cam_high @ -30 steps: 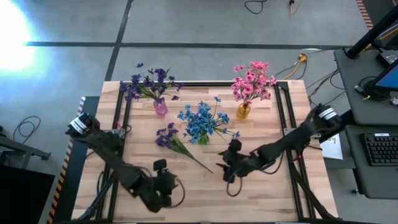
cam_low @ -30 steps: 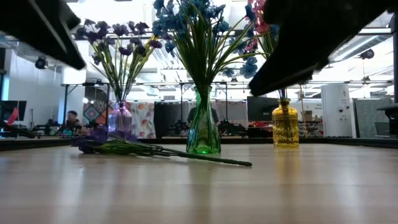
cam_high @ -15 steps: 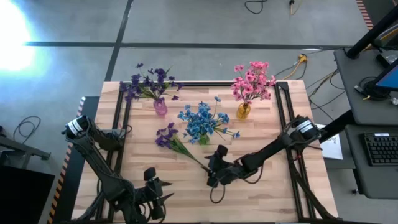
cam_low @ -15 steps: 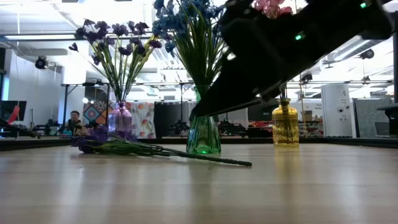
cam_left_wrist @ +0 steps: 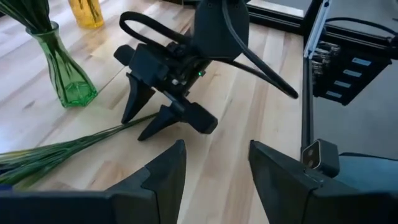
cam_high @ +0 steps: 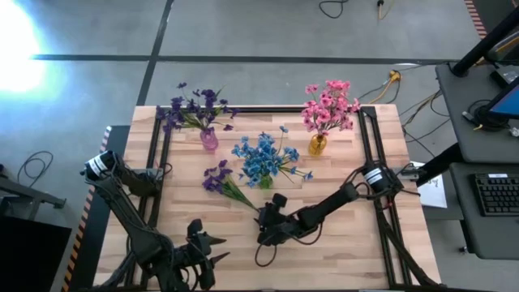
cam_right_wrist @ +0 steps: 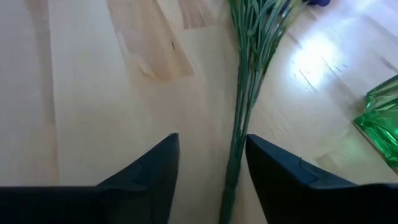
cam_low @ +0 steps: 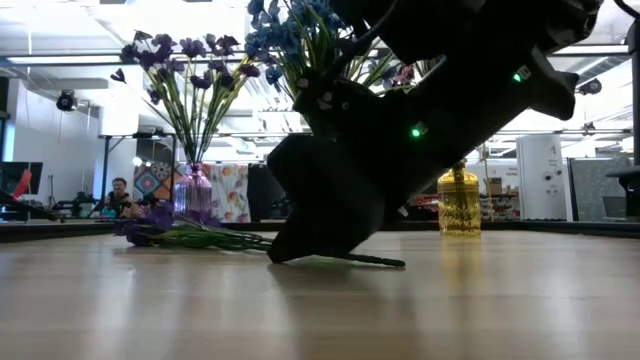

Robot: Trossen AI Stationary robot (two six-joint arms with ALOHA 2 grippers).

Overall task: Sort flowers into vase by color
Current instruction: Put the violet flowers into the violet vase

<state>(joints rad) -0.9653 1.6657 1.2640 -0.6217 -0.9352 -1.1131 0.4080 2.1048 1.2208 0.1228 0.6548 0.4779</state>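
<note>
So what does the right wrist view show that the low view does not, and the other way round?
Only the right wrist view shows the right hand open, its fingers on either side of the purple sprig's stem, not yet closed on it. Only the low view shows the pink vase, the yellow vase and a person far behind. Both show the lying purple sprig and the wooden table.

purple sprig point(cam_high: 225, 183) | flat on table | stem between right hand's fingers
</note>
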